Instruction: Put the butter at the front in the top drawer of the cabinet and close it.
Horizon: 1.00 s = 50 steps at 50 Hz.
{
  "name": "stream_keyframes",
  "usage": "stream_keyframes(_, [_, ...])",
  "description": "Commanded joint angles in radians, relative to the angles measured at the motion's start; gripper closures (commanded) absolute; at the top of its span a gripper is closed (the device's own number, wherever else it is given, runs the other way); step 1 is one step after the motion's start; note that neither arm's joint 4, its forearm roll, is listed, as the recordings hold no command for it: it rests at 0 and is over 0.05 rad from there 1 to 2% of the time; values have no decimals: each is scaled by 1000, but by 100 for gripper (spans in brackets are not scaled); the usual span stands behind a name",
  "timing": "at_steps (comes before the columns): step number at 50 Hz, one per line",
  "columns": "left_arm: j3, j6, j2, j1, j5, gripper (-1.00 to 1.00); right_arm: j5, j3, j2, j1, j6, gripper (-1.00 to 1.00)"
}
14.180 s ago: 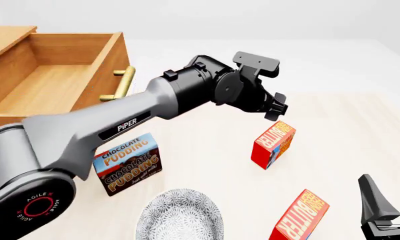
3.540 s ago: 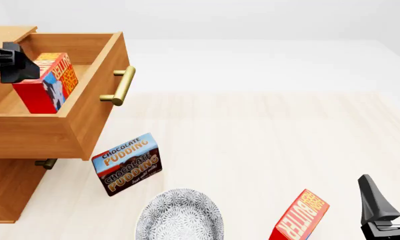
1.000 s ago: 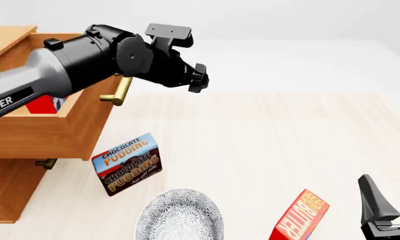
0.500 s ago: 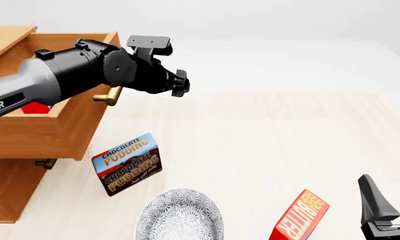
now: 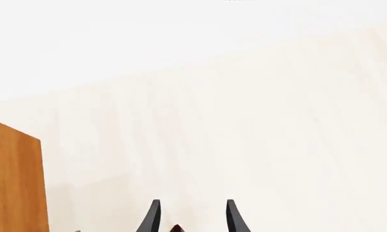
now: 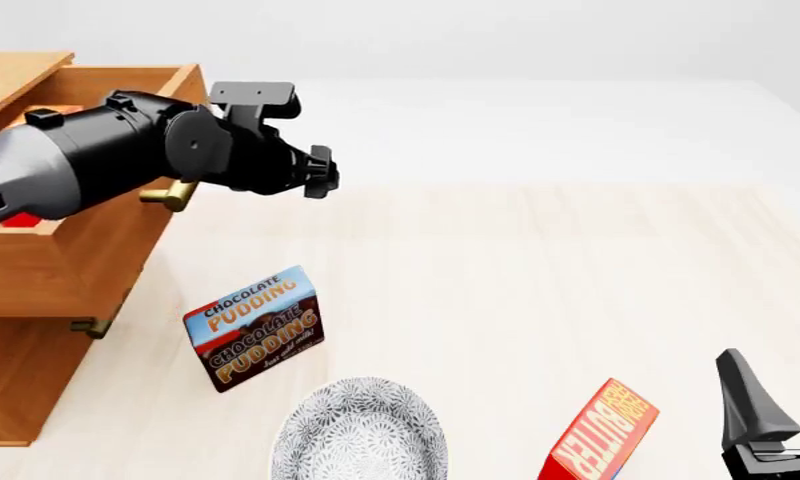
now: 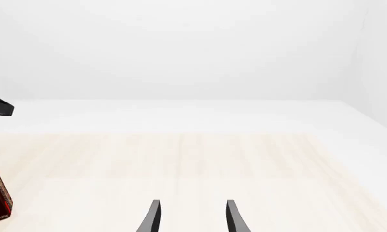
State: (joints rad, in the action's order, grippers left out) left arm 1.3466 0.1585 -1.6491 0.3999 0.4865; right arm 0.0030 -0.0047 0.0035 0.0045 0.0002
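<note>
From the front camera I see the cabinet (image 6: 20, 380) at the far left of the bench (image 6: 534, 290), its top drawer (image 6: 73, 255) pulled partway out above the lower drawer front. Inside that drawer I can make out only a sliver of red, the butter (image 6: 20, 220), mostly hidden behind my left arm. That arm lies across the drawer's front face, covering most of its brass handle (image 6: 171, 193), and the left gripper (image 6: 317, 172) pokes out just past the drawer's corner; in the left wrist view its fingers (image 5: 153, 217) stand parted with nothing between them, bare bench ahead and a wooden edge at the side. Below the drawer, near its front, the chocolate pudding box (image 6: 253, 327) stands upright on the bench, and just beside it, nearer me, sits a patterned grey plate (image 6: 360, 432). Further right a second butter carton (image 6: 600, 432) leans at the bottom edge, well apart from the cabinet. At the far right the right gripper (image 6: 780, 405) hangs low; its wrist view shows its fingers (image 7: 153, 217) spread and empty.
</note>
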Motion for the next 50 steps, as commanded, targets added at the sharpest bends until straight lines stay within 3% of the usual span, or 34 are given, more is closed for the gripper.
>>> stream_keyframes(1, [-48, -10, 44, -50, -1, -100, -1, 1, -1, 0, 0, -100])
stream_keyframes(50, [-195, -49, 184, -268, -17, -100, -1, 1, -1, 0, 0, -100])
